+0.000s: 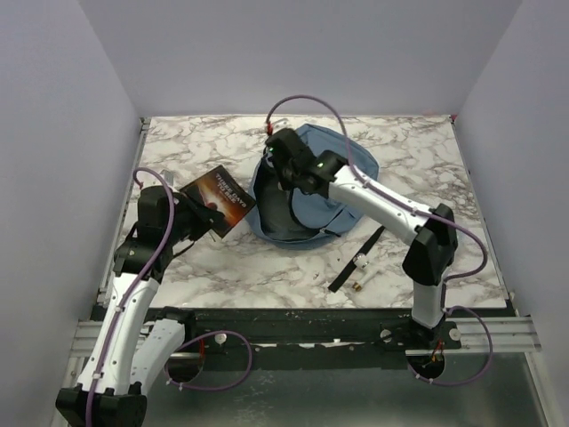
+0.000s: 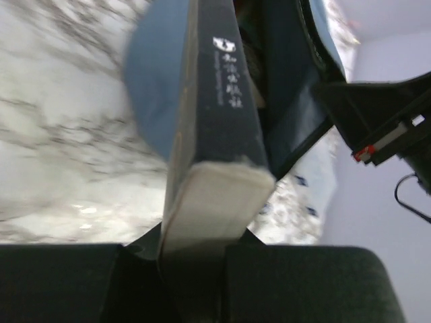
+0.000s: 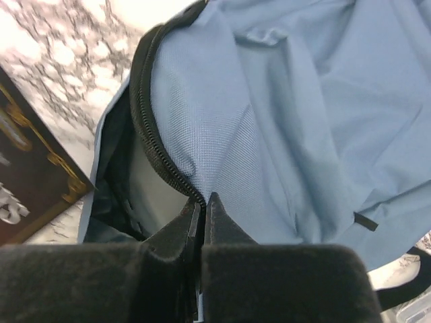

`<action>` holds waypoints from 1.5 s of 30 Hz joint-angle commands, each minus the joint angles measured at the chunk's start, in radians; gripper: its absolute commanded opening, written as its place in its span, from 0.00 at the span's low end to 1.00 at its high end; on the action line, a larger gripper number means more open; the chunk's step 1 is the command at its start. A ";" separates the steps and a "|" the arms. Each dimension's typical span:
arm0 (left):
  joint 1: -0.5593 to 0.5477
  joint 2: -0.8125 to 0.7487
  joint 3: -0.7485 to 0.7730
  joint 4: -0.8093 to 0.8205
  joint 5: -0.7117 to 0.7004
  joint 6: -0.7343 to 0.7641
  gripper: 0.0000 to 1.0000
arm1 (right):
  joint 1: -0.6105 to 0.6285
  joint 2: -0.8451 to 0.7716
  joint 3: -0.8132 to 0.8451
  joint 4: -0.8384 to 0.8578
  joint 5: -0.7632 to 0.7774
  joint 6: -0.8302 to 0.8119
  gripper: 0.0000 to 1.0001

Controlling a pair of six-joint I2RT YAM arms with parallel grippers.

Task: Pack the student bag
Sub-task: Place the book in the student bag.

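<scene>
From above, the student bag (image 1: pixel 311 191) lies at the middle of the marble table (image 1: pixel 222 267), slumped, with its dark opening turned toward the left arm. The left gripper (image 1: pixel 197 216) is clamped on the near corner of a book (image 1: pixel 222 197) with a dark, orange-lit cover, held just beside the bag's mouth. The right gripper (image 1: pixel 278 173) sits at the upper rim of that opening. A black webbing strap (image 1: pixel 357 258) trails on the table to the bag's right, with two small pale items beside it that are too small to name. In the left wrist view, the left gripper (image 2: pixel 196 249) has its pads closed on the book (image 2: pixel 219 108), spine up with white lettering and pale page edges showing; the blue student bag (image 2: pixel 149 87) is blurred behind it. In the right wrist view, the right gripper (image 3: pixel 202 217) is pinched tight on the black zipper (image 3: pixel 149 121) edge of the student bag (image 3: pixel 289 114), with the book (image 3: pixel 27 171) at the lower left.
</scene>
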 commanded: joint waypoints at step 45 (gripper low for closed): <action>-0.500 0.947 -0.011 0.993 -0.106 -0.766 0.47 | -0.170 -0.239 -0.113 0.140 -0.499 0.214 0.01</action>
